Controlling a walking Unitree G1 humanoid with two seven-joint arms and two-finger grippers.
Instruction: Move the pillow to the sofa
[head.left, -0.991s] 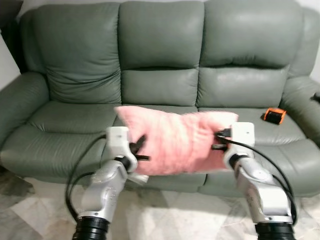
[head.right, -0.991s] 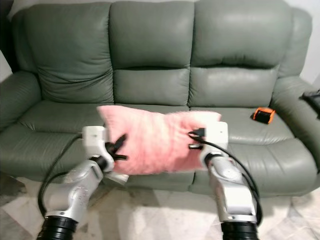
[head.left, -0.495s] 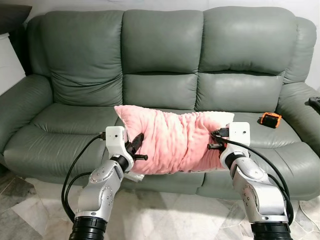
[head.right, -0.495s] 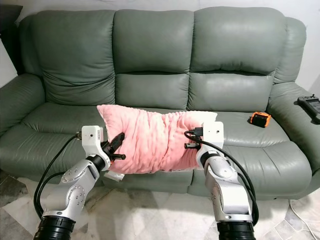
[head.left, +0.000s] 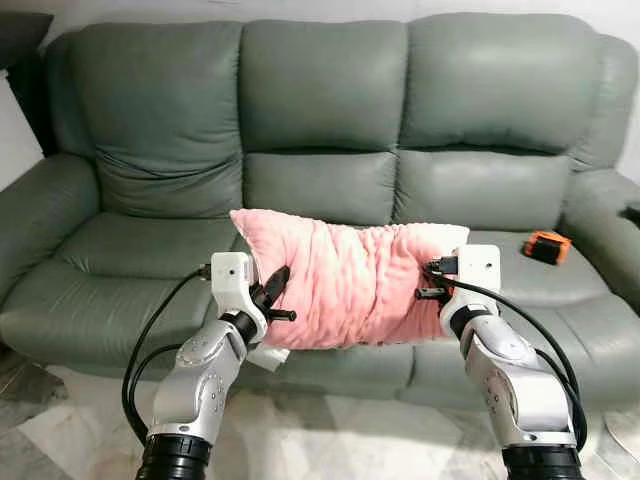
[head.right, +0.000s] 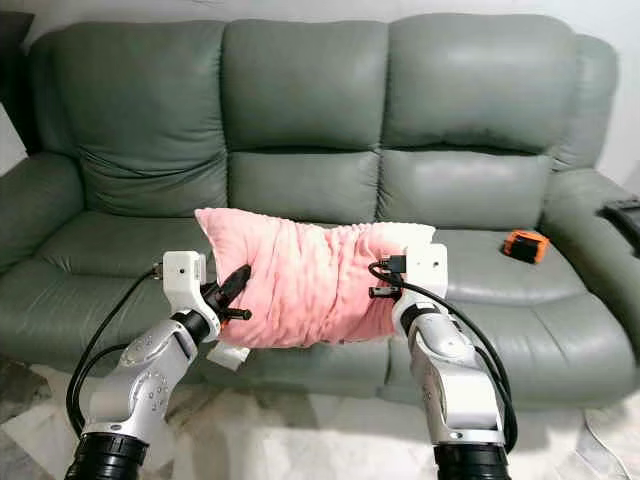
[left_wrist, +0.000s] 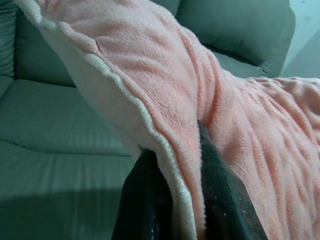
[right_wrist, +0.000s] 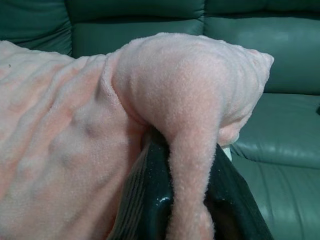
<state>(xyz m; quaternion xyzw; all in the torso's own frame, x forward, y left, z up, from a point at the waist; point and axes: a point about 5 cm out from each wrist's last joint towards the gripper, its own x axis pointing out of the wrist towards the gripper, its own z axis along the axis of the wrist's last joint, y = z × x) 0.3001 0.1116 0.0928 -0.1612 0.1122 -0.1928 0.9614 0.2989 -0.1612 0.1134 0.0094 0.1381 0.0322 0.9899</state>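
the pink pillow (head.left: 350, 285) hangs in the air between the two arms, just in front of the middle seat of the grey-green leather sofa (head.left: 320, 130), its lower edge about level with the seat front. the left gripper (head.left: 268, 292) is clamped on the pillow's left end; in its wrist view the two black fingers (left_wrist: 220, 200) pinch a fold of the plush cover with the pale seam between them. the right gripper (head.right: 384, 280) is clenched on the right end, where the wrist view shows a bunched corner of fleece squeezed between its fingers (right_wrist: 150, 200).

the pillow looks light and very soft: the cover wrinkles into ridges across its width and the body sags a little between the holds. it will not slip easily, since the plush gives the fingers plenty to bite, but a grip on cover alone may let the filling droop, so the corners and end seams, where it is already taken, seem the best places to hold.

the sofa has three seats with smooth, slightly shiny cushions. a small orange and black object (head.left: 546, 246), possibly a tool or device, lies on the right seat, well apart from the pillow. a dark item (head.right: 622, 208) sits on the far right armrest. the floor (head.left: 60, 430) nearest the robot is pale marbled tile.
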